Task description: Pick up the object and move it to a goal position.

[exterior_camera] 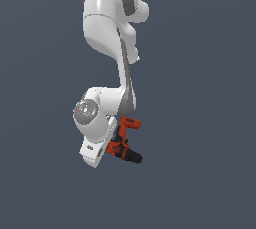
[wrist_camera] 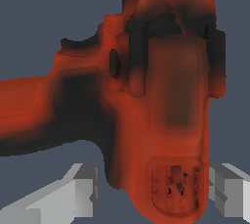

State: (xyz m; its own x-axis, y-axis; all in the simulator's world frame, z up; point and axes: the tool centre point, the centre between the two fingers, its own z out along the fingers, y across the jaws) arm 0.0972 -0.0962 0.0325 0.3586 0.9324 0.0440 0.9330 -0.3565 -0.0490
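Note:
The object is a small orange-red drill with a black chuck, seen against the plain dark background in the exterior view. It hangs at the tip of my white hand, chuck pointing down toward the exterior view's right and flat base uppermost. My gripper's fingers are hidden behind the hand there. In the wrist view the drill fills most of the picture. My gripper is shut on the rear end of its body, with one grey finger on one side and the other finger on the opposite side.
The white arm reaches down from the top of the exterior view, its wrist tilted. Everything around it is uniform dark grey-blue.

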